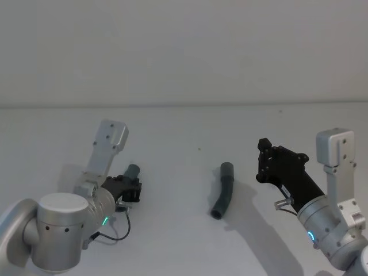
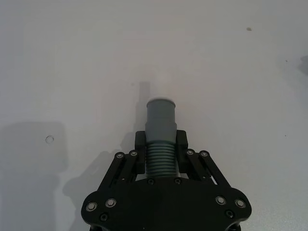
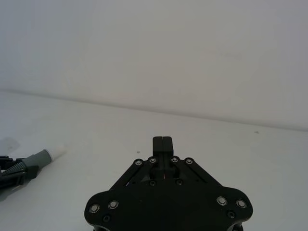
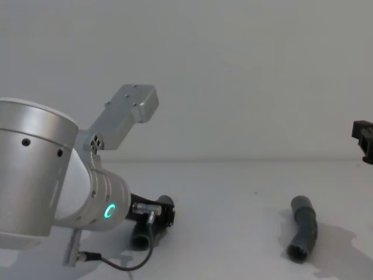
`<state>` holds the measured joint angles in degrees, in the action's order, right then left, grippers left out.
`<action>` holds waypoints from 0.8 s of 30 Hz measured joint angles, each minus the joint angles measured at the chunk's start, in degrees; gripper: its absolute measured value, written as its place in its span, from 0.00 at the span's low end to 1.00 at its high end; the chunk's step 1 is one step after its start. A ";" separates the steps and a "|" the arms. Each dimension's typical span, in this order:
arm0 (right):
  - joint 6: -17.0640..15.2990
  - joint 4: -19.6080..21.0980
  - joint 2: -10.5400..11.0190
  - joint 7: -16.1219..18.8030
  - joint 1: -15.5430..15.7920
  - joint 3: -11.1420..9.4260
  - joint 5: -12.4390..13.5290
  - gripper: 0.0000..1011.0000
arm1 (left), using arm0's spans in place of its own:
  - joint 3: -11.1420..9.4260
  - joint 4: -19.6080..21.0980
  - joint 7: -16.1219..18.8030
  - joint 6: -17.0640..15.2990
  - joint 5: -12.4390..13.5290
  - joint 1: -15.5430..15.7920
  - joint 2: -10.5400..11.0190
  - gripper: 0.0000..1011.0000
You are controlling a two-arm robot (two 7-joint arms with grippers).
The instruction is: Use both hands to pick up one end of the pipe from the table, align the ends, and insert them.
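— White tabletop (image 1: pixel 190 126), matte, with very little on it. What are you working with?

— Both arms are out over it. My left gripper (image 2: pixel 161 142) sits low on the left, jaws clamped on the ribbed part of one pipe piece (image 2: pixel 161 122). That leaves the smooth cuff sticking out in front, free to mate.

— And the right side?

— My right gripper (image 3: pixel 162 143) hangs above the tabletop on the right, jaws pressed together with nothing between them.

— Where's the second piece?

— The other pipe piece (image 1: pixel 224 191) lies flat on the tabletop between the two grippers, nearer the right one and touching neither. It's bent, and its hollow socket (image 4: pixel 297 252) is at the end nearest me.

— So what next?

— As I read it, the right jaws need to spread, come down and take that piece by its ribs, so the socket is left exposed. The grey tip (image 2: pixel 161 100) on my held cuff is the free end, so I expect that's what goes in. Gripping behind the cuffs keeps both mating ends unobstructed.
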<state>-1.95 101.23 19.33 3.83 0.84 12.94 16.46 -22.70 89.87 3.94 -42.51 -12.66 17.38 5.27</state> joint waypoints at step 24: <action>0.00 0.00 0.00 0.00 0.00 0.00 0.00 0.00 | 0.08 0.21 -1.28 0.94 0.12 0.00 0.46 0.33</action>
<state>-1.95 101.23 19.33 3.83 0.84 12.94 16.46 -22.61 90.08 2.67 -41.57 -12.53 17.38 5.74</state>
